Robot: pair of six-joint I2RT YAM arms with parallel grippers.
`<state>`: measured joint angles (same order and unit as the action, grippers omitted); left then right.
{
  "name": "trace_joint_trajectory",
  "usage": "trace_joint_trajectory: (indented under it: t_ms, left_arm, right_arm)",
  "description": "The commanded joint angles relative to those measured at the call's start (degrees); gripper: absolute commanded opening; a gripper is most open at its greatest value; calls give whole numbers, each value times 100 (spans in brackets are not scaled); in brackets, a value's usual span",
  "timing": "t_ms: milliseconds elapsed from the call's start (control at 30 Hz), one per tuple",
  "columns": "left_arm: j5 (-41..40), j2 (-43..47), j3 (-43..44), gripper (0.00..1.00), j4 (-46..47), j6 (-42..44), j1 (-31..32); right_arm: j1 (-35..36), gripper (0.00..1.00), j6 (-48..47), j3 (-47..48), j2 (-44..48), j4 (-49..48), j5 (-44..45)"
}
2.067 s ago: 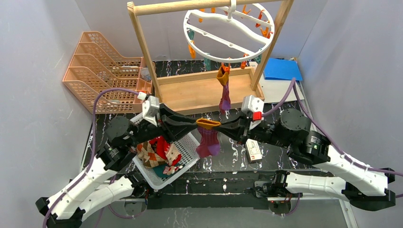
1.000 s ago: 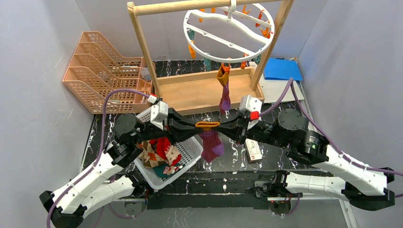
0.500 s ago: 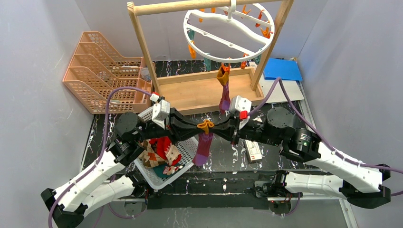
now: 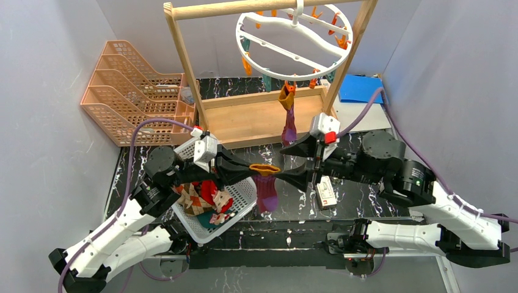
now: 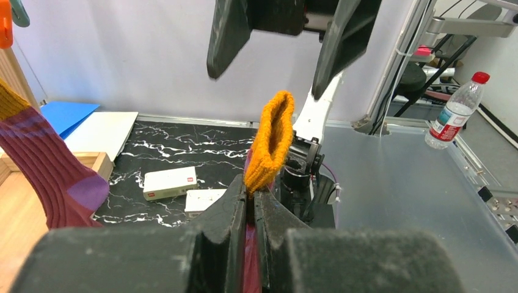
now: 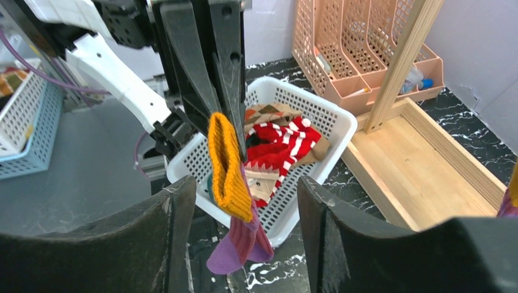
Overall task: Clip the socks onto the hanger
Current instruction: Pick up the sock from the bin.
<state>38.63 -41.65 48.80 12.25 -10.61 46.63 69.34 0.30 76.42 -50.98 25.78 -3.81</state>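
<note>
One maroon sock (image 4: 266, 190) hangs vertically above the table, orange cuff up and toe down, clamped at the cuff by the left gripper (image 4: 249, 167); the right gripper (image 4: 288, 162) gapes, holding nothing. The left wrist view shows the cuff upright above pinched fingers. In the right wrist view the sock dangles between parted fingers.

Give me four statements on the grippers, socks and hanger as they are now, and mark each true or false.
1. The left gripper is shut on the orange-cuffed sock. True.
2. The right gripper is clamped on that sock's cuff too. False: its jaws stand open on either side of the cuff.
3. No sock hangs from the hanger. False: a maroon-purple sock dangles from it on an orange clip.
4. The white basket holds a red-and-white striped sock. True.
</note>
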Motion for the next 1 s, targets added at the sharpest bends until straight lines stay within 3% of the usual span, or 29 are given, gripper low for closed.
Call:
trace_joint_trajectory:
  t_ms: [0,367,967]
  left_arm:
    - [58,16,180,0,-83,173,19]
    - [118,-155,298,0,-72,147,19]
    - [44,-22,277,0,-147,196,13]
  right_arm:
    - [-8,70,370,482,-22,-47,41]
    - [-8,69,463,1288,-884,566,179]
    - [-4,46,486,1236,-1009,814,545]
